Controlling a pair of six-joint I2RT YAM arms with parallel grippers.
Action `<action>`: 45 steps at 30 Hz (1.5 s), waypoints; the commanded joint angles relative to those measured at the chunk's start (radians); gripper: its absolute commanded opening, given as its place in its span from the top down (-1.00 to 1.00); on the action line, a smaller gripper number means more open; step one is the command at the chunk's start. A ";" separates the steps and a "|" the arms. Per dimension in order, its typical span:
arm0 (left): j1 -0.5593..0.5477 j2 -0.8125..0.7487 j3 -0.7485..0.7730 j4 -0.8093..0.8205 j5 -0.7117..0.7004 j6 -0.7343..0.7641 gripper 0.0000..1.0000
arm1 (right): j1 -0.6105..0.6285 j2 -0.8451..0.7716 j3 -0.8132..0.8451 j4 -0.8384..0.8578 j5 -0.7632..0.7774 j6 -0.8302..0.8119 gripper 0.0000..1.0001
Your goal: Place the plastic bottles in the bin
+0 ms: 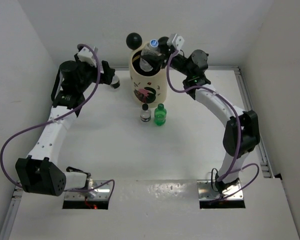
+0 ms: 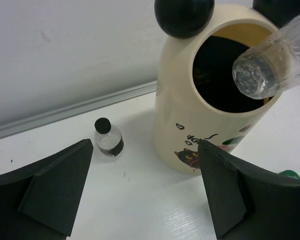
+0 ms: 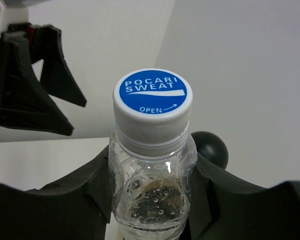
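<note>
The cream bin (image 1: 149, 82) with two black ball ears stands at the back middle; it also shows in the left wrist view (image 2: 180, 130). My right gripper (image 1: 159, 50) (image 3: 152, 205) is shut on the clear blue-capped bottle (image 1: 151, 52) (image 3: 152, 165) and holds it tilted over the bin's mouth, its base showing in the left wrist view (image 2: 262, 72). My left gripper (image 1: 110, 77) (image 2: 145, 150) is open and empty, left of the bin. A black-capped clear bottle (image 1: 145, 113) and a green bottle (image 1: 160, 115) stand in front of the bin. Another black-capped bottle (image 2: 108, 138) stands beside the bin.
White walls close the table at the back and sides, with a metal strip (image 2: 75, 110) along the back edge. One ball ear (image 3: 212, 150) sits just behind the held bottle. The arm bases (image 1: 155, 192) are at the near edge.
</note>
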 commanded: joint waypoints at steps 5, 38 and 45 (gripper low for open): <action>0.070 -0.012 -0.019 0.005 -0.004 0.002 -0.86 | -0.005 0.137 0.094 0.043 0.033 -0.150 -0.01; 0.137 0.647 0.046 0.403 0.145 0.081 -0.89 | -0.151 -0.361 -0.180 -0.169 0.237 0.109 -1.00; 0.137 0.856 0.245 0.384 0.185 0.094 -0.89 | -0.154 -0.335 -0.172 -0.218 0.237 0.107 -1.00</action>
